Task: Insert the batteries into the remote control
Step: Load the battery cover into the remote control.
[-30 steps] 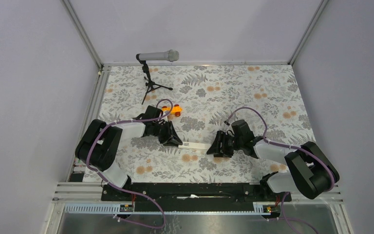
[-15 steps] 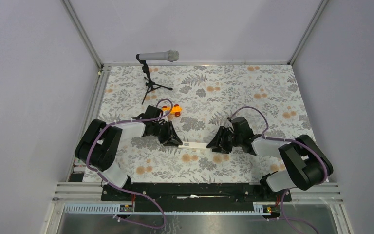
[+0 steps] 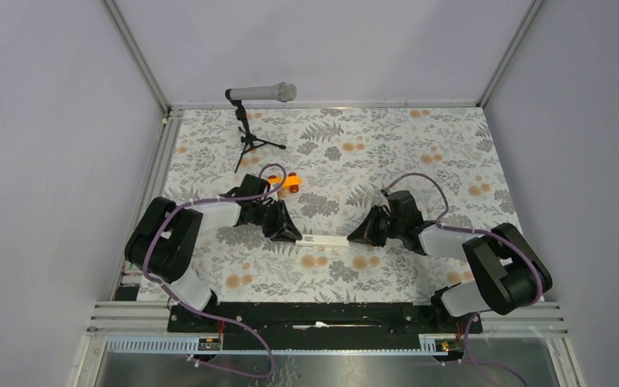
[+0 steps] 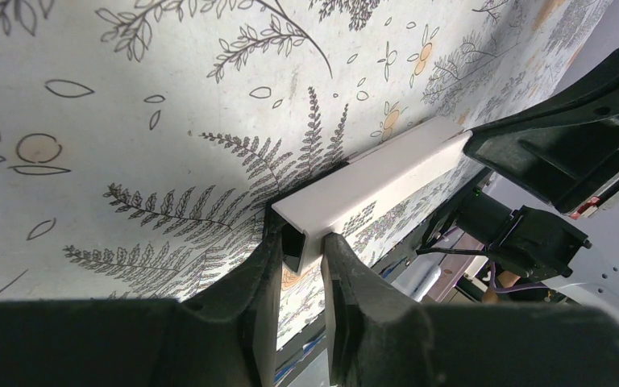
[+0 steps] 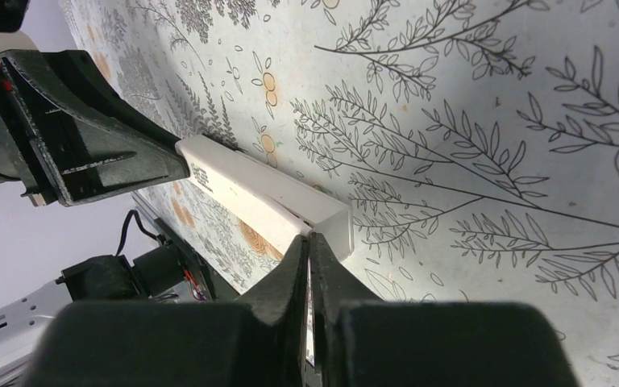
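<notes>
Remote control, left jaws clamping one end

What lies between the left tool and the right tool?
The white remote control spans that stretch, from left tool to right tool; the top view shows it.

walls: plain lilac-grey | table: floral-print cover, grey ferns, orange blooms | frame: metal corner rails

remote control between left tool, right tool
</notes>
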